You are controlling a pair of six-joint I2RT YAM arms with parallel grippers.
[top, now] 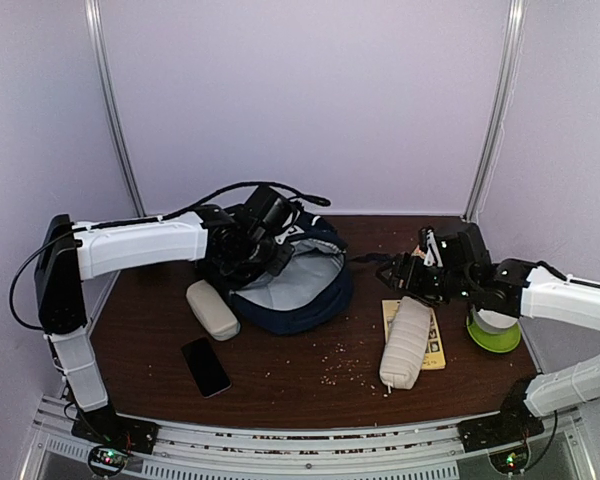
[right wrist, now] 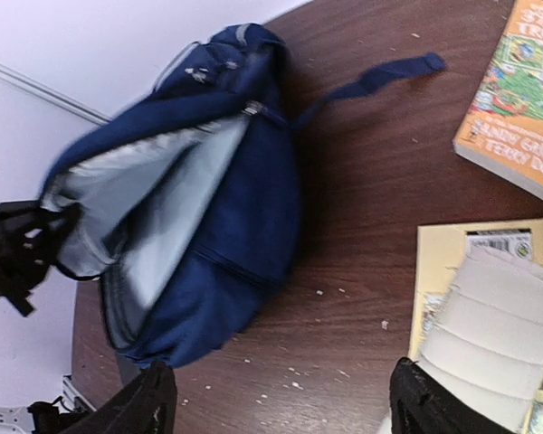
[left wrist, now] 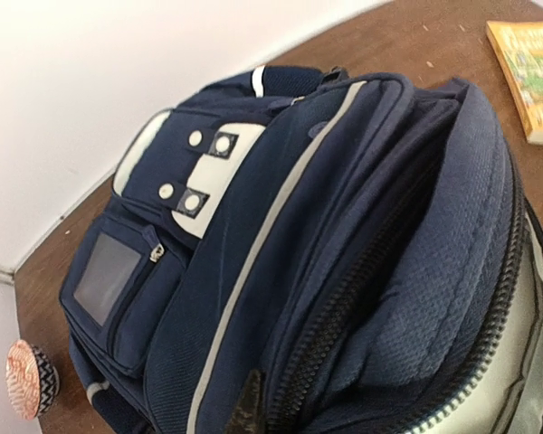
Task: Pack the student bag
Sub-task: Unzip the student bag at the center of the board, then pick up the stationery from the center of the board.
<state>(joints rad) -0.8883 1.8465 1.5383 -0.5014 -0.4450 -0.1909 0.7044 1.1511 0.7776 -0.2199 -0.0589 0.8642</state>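
The student bag (top: 292, 288), navy with white stripes, lies on its side at the middle of the table, its light-lined mouth gaping toward the front right. My left gripper (top: 248, 262) is at the mouth's far left rim, shut on the fabric beside the zip. Only one dark fingertip (left wrist: 247, 407) shows against the bag (left wrist: 326, 235) in the left wrist view. My right gripper (right wrist: 285, 407) hangs open over bare table right of the bag (right wrist: 208, 208), nothing between its fingers. Under its right finger a beige pencil pouch (right wrist: 493, 316) lies on a yellow book (right wrist: 432, 271).
A second beige case (top: 212, 309) and a black phone (top: 205, 366) lie left of the bag. An orange book (right wrist: 516, 99) sits at the back right, a green round object (top: 493, 334) by the right arm. A black strap (right wrist: 380, 77) trails right. Crumbs dot the wood.
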